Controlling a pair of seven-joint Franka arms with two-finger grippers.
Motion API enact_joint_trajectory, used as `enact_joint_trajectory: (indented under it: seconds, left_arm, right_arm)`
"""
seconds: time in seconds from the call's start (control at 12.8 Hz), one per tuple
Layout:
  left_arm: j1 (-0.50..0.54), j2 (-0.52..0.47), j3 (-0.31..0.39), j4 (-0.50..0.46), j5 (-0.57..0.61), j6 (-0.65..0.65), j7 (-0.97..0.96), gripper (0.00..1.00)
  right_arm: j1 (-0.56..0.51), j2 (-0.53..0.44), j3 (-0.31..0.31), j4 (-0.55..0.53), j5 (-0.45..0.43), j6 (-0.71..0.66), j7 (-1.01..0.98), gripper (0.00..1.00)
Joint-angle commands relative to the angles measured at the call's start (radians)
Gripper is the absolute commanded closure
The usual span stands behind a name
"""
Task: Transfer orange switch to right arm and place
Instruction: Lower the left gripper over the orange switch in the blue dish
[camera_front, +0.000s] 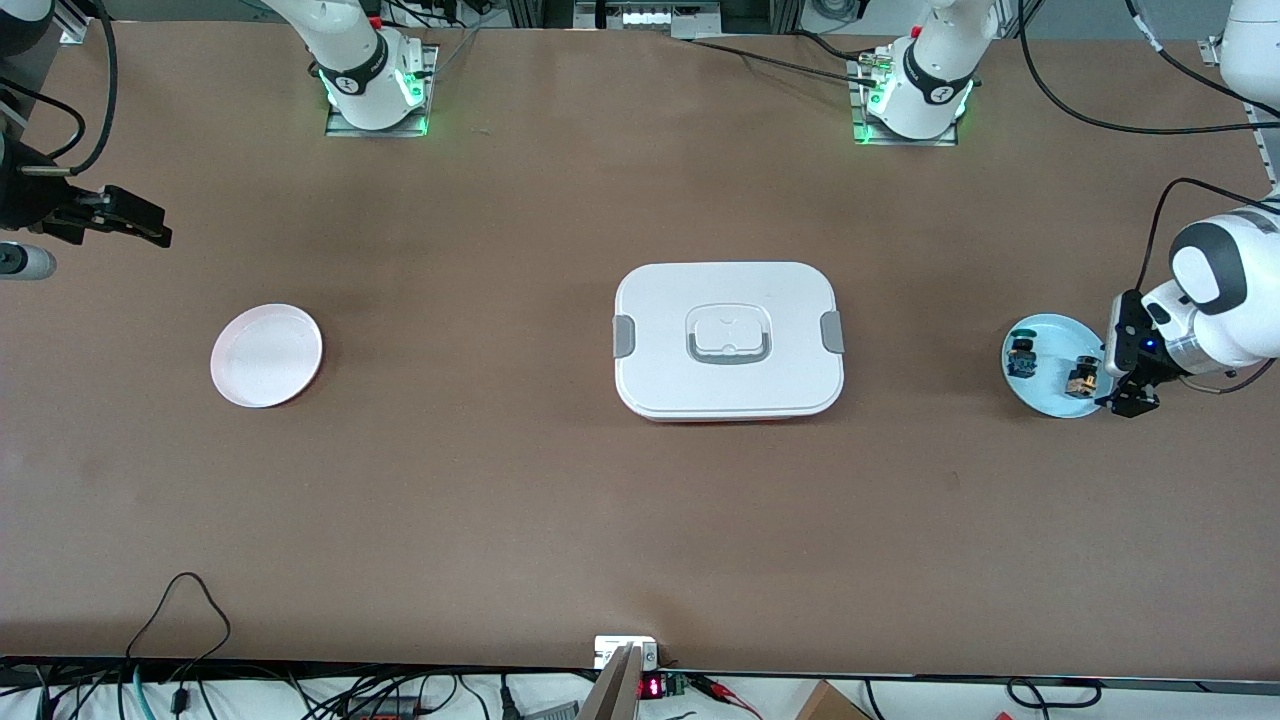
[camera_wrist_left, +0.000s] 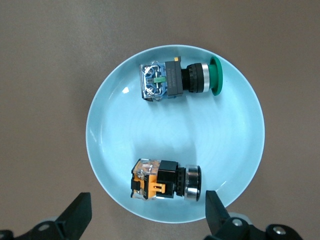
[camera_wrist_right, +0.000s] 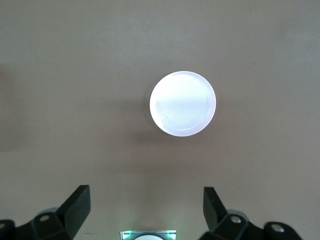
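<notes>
Left gripper, fingers spread and empty, over the light-blue round plate beside the black-and-orange push-button switch; right gripper likewise released, waiting above the table, the pale pink round plate in its wrist view.

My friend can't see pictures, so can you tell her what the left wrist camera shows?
A round light-blue plate on a brown table holds two small black switches lying apart: one with orange parts and one with a green button. The open left gripper hangs above the plate's edge by the orange one.
</notes>
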Motion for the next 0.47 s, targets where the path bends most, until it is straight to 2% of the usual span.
enact_joint_trajectory:
  seconds: [0.0,0.39]
  left_arm:
    - [0.016,0.049,-0.012,0.034,-0.032,0.015,0.056,0.0]
    - [0.029,0.067,-0.012,0.035,-0.053,0.03,0.056,0.0]
  right_arm:
    - [0.001,-0.002,-0.005,0.013,0.016,-0.015,0.002,0.0]
    - [0.003,-0.002,-0.003,0.013,0.014,-0.015,0.001,0.0]
